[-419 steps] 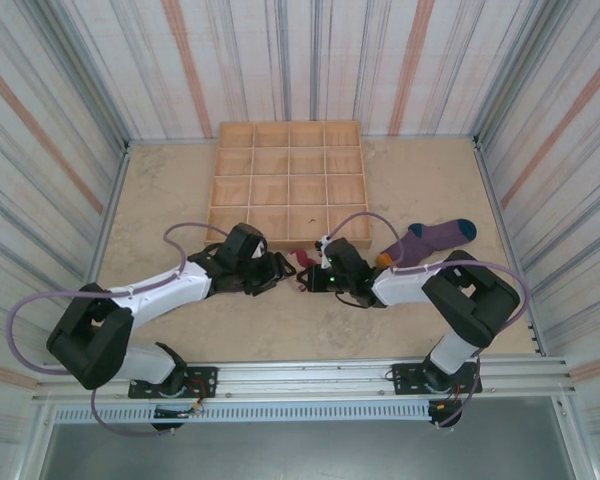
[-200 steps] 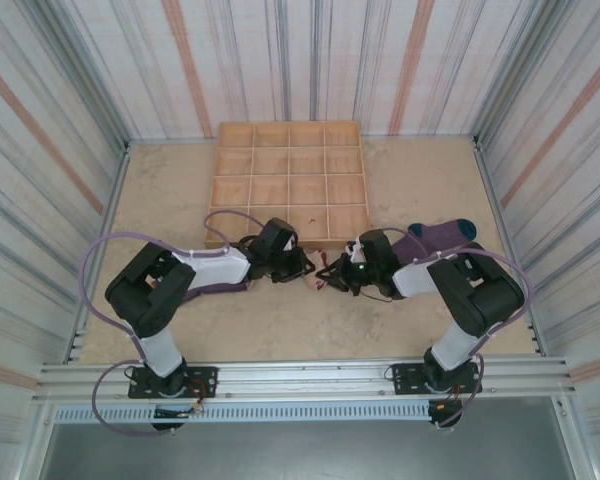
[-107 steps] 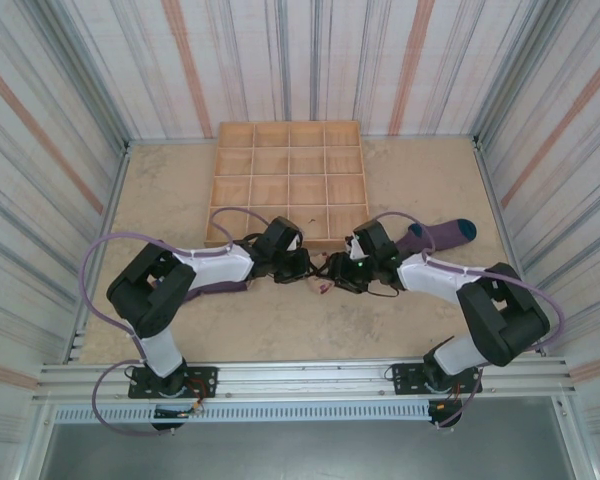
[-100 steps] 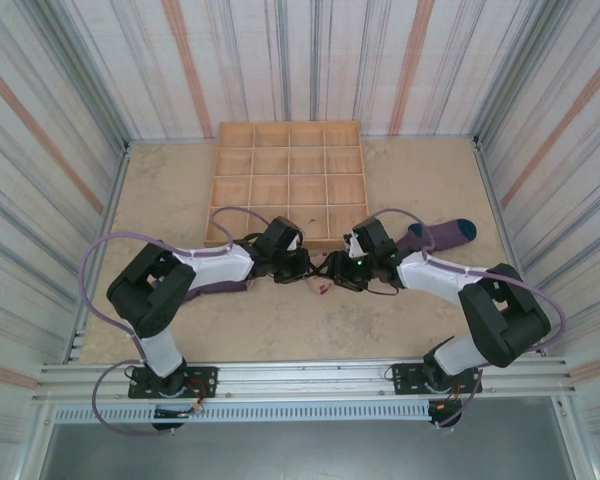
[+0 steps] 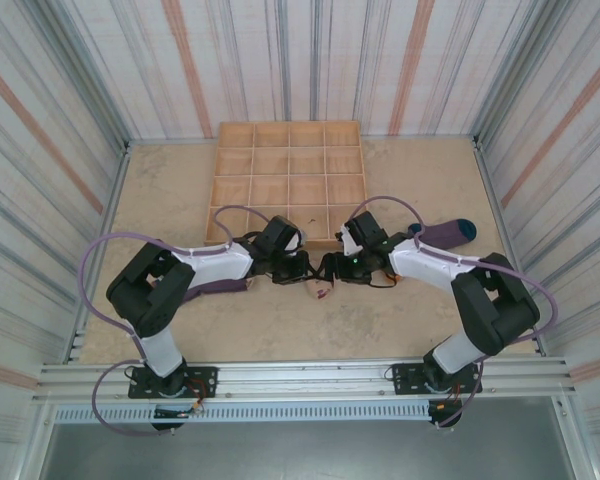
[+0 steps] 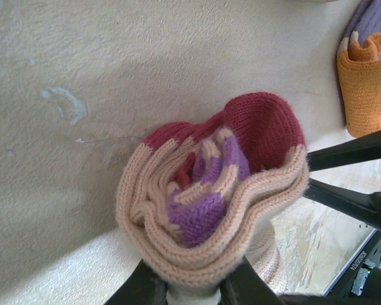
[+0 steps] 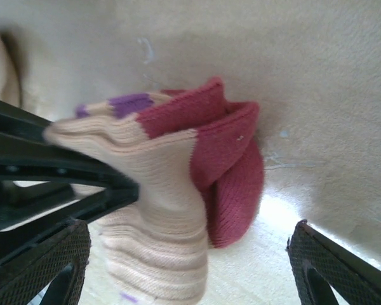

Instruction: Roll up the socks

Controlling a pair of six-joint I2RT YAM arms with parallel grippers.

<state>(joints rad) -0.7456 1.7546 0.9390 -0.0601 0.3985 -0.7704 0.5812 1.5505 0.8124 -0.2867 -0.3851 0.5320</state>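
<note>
The left gripper [image 6: 190,291] is clamped on the cream sock [image 6: 216,197], its fingers [image 6: 145,287] pinching the bundle's near end. The right gripper [image 7: 189,238] stands spread wide, with the same sock between its fingers but not squeezed. The risk, as I judge it, is the roll springing loose — the folds look slack, the maroon toe bulges out, and only one pinch holds it. Letting go before the cuff is pulled over would undo it. The sock sits between both grippers, near the tray [image 5: 290,165]. The teal-toed sock [image 5: 440,233] lies off to the right — the dark sock [image 5: 215,289] by the right arm.
</note>
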